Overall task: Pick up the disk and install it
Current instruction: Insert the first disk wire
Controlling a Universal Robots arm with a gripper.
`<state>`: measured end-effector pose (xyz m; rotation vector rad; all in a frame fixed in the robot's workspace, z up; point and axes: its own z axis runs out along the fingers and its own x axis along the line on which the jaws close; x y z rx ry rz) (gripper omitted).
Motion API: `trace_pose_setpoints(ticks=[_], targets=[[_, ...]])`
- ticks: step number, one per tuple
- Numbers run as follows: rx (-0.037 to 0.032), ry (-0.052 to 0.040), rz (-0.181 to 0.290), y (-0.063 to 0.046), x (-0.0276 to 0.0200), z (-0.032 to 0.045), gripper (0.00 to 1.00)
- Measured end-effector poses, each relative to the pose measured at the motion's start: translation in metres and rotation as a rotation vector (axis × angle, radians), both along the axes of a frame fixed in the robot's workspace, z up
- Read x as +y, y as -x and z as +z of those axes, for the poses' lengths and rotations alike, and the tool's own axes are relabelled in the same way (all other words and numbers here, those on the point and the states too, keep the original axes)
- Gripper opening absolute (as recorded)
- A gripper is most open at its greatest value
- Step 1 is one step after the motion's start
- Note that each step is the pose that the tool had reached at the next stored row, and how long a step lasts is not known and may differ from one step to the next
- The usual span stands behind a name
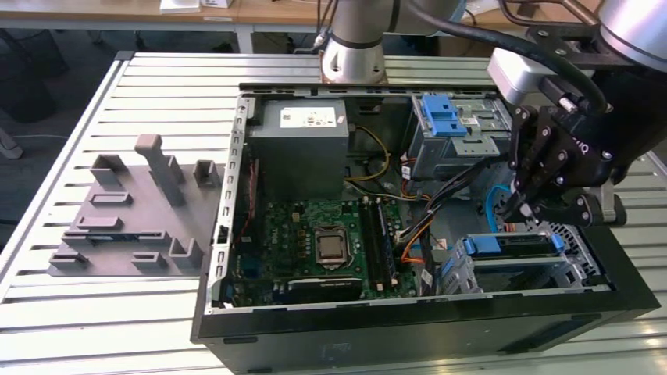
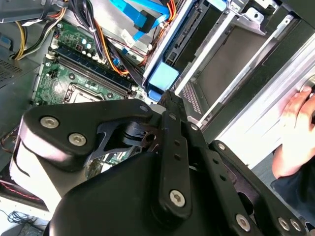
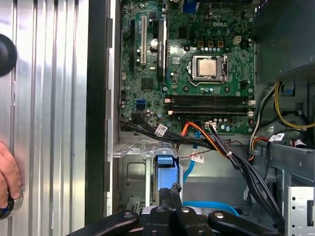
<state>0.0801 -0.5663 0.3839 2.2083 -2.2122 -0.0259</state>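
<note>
Sitting on the slatted metal bench (image 1: 156, 101), the open computer case (image 1: 417, 332) is taking up the bench's middle and the exterior view's right side, with its motherboard (image 1: 312, 234) facing up. The gripper (image 1: 514, 212) is hanging over the case's near corner on the exterior view's right, pointing down into the drive bay there. The disk (image 1: 511, 246) is standing on edge in that bay, just below the gripper. Its long axis appears to be running down into the bay, and its blue end (image 3: 165, 162) is facing up. In the first wrist view the fingers (image 3: 166, 196) are showing drawn together, pinching nothing I can make out. They are sitting just beside that blue end, and I cannot tell whether they are touching it. I am judging the disk as already in its bay, perhaps not fully seated. A person's hand (image 3: 7, 179) is resting on the bench outside the case.
</note>
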Motion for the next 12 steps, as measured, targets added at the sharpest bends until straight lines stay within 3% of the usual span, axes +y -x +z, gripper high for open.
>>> trace_pose_setpoints(ticks=[6,12], targets=[[0.0000,0.0003,0.000,-0.006,0.0001,-0.0017,0.11],[0.0000,0.0003,0.000,-0.026,0.0013,-0.0017,0.11]])
